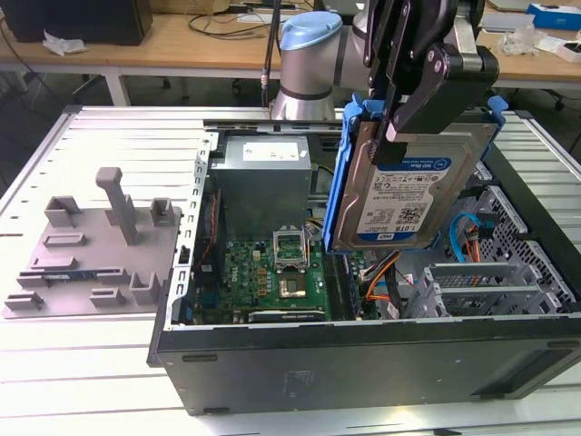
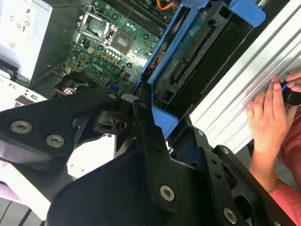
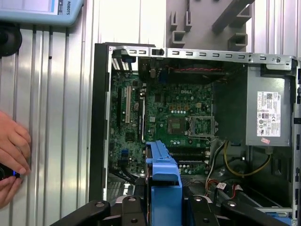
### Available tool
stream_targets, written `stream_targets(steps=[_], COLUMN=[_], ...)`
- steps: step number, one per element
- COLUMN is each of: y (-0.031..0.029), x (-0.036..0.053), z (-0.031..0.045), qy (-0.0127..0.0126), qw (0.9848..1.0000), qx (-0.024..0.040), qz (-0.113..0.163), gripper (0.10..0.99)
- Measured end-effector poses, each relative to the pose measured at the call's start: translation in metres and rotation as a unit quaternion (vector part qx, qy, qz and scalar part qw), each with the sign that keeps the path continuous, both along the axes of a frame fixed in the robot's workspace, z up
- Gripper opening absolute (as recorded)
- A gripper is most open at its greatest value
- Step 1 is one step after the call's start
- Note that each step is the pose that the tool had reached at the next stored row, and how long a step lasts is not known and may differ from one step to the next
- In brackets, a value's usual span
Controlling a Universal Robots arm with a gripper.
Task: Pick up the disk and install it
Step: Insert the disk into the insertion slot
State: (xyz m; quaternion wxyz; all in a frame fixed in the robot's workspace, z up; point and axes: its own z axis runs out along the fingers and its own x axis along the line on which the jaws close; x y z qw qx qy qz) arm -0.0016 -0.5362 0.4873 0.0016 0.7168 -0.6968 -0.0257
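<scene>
The disk (image 1: 413, 195) hangs in the air, clamped in the gripper (image 1: 392, 127). The jaws are drawn in on its upper part, with one black finger lying over the labelled face. The disk is held nearly upright with a slight tilt. Its blue carrier frame (image 1: 343, 173) runs down the long edge and shows again at the top corner.

Directly beneath the gripper is the open computer case (image 1: 363, 363), lying on its side on the ribbed metal counter (image 1: 54, 381). Below the disk's lower edge are orange cables (image 1: 386, 272) and, just beside them, the metal drive cage (image 1: 490, 282). Further out under the gripper are the green motherboard (image 1: 272, 272) and the grey power supply (image 1: 263, 173). The grey holder block (image 1: 91, 254) stands well apart from the gripper, outside the case. In the second wrist view a person's hand (image 2: 268, 113) rests on the counter beyond the case wall.

The drive looks stiff and dense for its size, with smooth metal faces that could slip. The plastic frame probably flexes and makes a poorer hold on its own. A grip across the flat faces, clear of the connector end, seems soundest. It is likely sensitive to knocks.
</scene>
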Motion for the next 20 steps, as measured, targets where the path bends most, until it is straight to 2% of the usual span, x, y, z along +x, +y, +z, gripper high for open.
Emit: stream_targets(steps=[9,15,20], y=[-0.0047,-0.0082,-0.0106], x=[0.0216,0.0436,0.0663], z=[0.0000,0.0000,0.0000], qy=[0.0000,0.0000,0.0000], qw=[1.0000,1.0000,1.0000], qx=[0.0000,0.0000,0.0000], qz=[0.000,0.000,0.000], gripper=[0.369,0.369,0.369])
